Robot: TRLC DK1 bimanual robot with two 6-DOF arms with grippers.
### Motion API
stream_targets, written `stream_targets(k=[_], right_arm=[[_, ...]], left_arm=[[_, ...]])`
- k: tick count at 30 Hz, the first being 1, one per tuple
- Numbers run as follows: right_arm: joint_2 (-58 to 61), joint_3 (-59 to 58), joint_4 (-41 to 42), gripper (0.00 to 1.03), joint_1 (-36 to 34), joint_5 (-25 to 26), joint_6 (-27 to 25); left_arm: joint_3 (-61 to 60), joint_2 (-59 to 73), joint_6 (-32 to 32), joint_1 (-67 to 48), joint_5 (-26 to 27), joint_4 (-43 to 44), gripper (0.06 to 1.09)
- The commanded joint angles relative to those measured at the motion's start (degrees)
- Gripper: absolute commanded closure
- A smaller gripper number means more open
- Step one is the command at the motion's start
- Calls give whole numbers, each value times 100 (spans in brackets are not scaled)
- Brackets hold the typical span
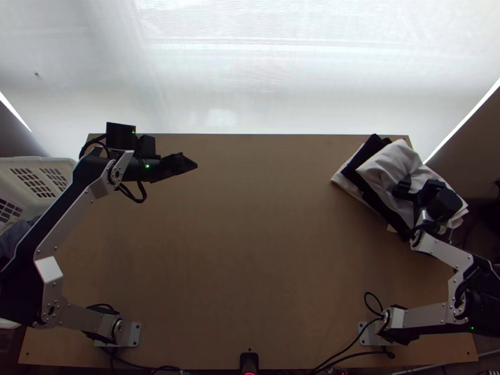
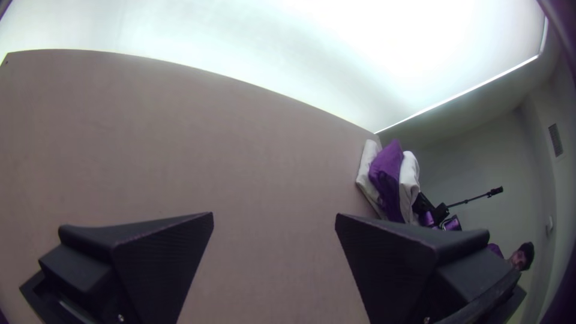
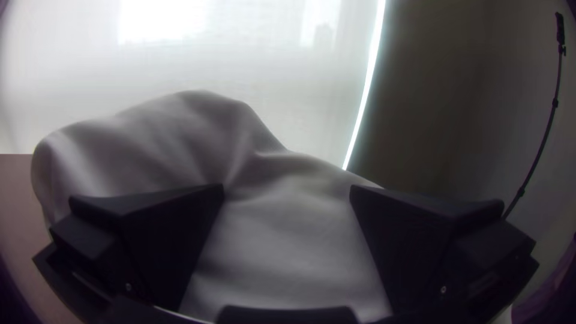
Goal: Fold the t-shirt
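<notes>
While the left end effector [image 2: 273,217] and right end effector [image 3: 287,189] are wide open, white cloth [image 1: 389,167] under the right one seems piled; next, it should lift off.

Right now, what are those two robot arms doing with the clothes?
The right gripper is open at the white cloth on top of a pile in the table's far right corner; I can't tell whether it touches it. A dark cloth and another pale cloth lie underneath. The left gripper is open too, over the table, holding nothing. Nothing is being folded in the middle.
</notes>
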Motion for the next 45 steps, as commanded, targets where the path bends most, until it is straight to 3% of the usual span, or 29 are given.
stream_targets(k=[1, 5, 9, 19, 23, 27, 30, 34, 40, 45], right_arm=[[-119, -276, 459, 5, 181, 318, 184], [-1183, -12, 309, 5, 682, 679, 342], [-1262, 480, 230, 5, 1289, 960, 290], [944, 1069, 274, 5, 2124, 1197, 272], [1067, 1122, 239, 4, 2229, 1329, 149], [-5, 1183, -148, 4, 2519, 1355, -18], [-972, 1113, -244, 4, 2827, 1364, -71], [-2765, 665, -324, 4, 3170, 1364, -633], [-5753, -917, -596, 4, 3451, 1355, -607], [-7098, -1788, -983, 5, 3442, 1347, -616]], left_arm=[[-36, -125, 44, 87, -20, 25, 10], [-1, -142, 9, 87, -20, 16, 10], [-45, -125, -53, 78, -20, 25, 10], [-168, -362, -88, 95, -64, 25, 10], [-185, -538, -9, 368, -214, 25, 10], [-177, -881, 123, 763, -512, 236, 10], [-475, -1513, 316, 957, -1259, 877, 10], [-1934, -2753, 404, 1308, -1655, 2600, 10], [-3631, -4431, 167, 1475, -2270, 3013, 10], [-5309, -5873, 545, 1906, -2701, 3628, 10]])
